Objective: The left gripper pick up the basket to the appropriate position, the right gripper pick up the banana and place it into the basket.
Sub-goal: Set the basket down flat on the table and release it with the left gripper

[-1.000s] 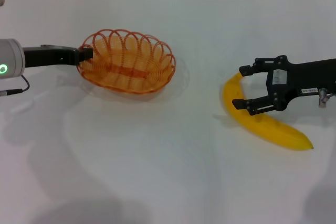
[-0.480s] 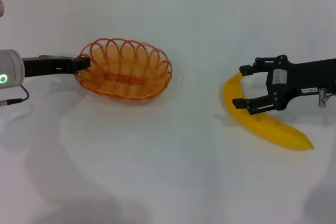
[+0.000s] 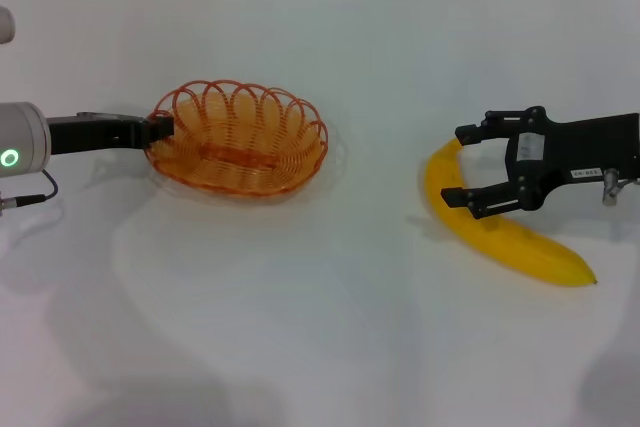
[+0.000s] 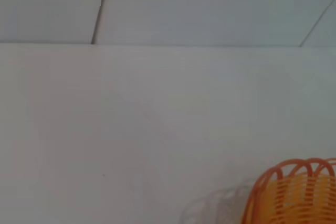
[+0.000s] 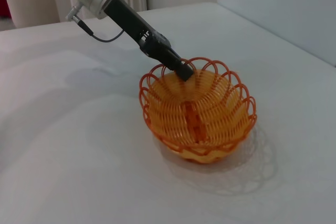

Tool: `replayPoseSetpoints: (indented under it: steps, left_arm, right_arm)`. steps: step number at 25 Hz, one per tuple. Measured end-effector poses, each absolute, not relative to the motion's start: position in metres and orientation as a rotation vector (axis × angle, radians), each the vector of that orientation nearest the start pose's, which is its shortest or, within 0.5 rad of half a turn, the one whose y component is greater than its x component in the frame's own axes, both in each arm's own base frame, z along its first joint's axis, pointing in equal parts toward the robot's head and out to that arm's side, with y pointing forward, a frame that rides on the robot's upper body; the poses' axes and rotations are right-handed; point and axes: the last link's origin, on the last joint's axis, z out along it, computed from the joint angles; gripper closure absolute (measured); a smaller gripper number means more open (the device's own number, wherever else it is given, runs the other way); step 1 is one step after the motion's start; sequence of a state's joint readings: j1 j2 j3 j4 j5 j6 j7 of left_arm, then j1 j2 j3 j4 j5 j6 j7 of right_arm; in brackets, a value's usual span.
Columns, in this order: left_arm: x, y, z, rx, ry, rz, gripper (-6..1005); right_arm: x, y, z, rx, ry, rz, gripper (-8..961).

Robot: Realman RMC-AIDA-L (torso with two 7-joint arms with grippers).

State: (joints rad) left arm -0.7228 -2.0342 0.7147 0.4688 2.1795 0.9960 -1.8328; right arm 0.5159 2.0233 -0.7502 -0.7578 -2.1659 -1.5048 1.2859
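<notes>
Basket (image 3: 238,137) has settled lower and flatter since a second ago, my left gripper (image 3: 160,128) pinching its left rim.
My right gripper (image 3: 462,165) hangs wide open above the banana (image 3: 500,232); bare white table (image 3: 300,327) lies between basket and banana.

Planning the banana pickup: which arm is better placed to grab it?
The right. The right gripper is open with its fingers above the banana, while the left gripper is across the table, shut on the basket rim.
</notes>
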Motion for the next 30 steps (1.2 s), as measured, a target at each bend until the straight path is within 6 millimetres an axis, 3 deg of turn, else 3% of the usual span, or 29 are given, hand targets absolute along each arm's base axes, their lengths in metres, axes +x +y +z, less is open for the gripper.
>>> replayPoseSetpoints:
  steps: [15,20,30]
  left_arm:
    - [-0.2852,0.4051,-0.0145,-2.325,-1.168,-0.342,832]
    - [-0.2852,0.4046,-0.0148,-2.334,-1.144,-0.344,635]
    - [-0.2864,0.4023,-0.0139,-2.366,-1.041,-0.34,366]
  right_arm:
    - [0.2888,0.3367,0.0224,-2.794,0.374,0.285,81]
    - [0.289,0.3366,0.0223,-2.795,0.375,0.283,81]
    - [0.2914,0.3345,0.0217,-2.796,0.387,0.281,82]
